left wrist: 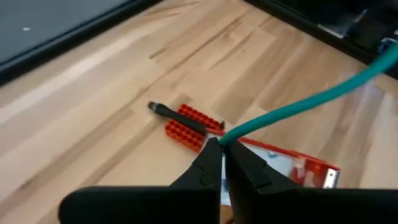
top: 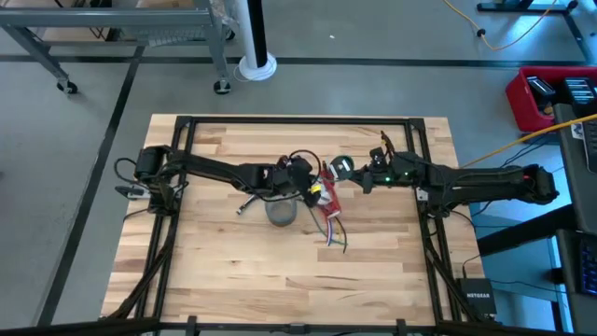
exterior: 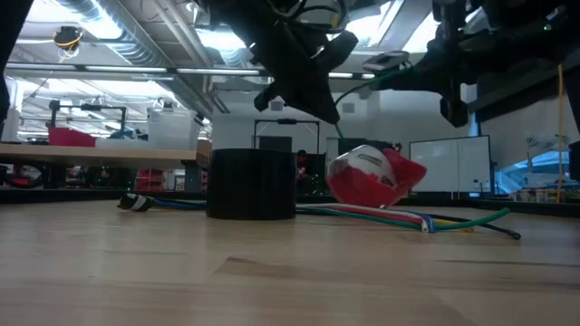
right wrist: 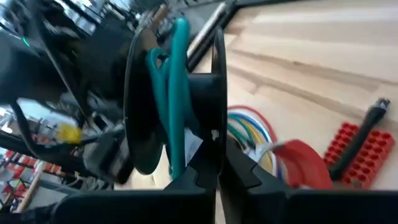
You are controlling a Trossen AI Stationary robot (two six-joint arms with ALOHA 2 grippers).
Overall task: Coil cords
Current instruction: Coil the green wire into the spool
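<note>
At table centre the left gripper pinches the green cord — its tail running toward three o'clock, where the right gripper clamps a black spool wound with it.

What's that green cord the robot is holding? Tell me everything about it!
The green cord is thin, smooth and teal, like plastic-coated wire. The left end effector pinches it between shut fingertips above the table, and from there it curves slackly through the air toward the right arm. There it is wound around a black spool that the right end effector grips. In the low view, more cords, green among them, lie loose on the table beside a red packet.
</note>
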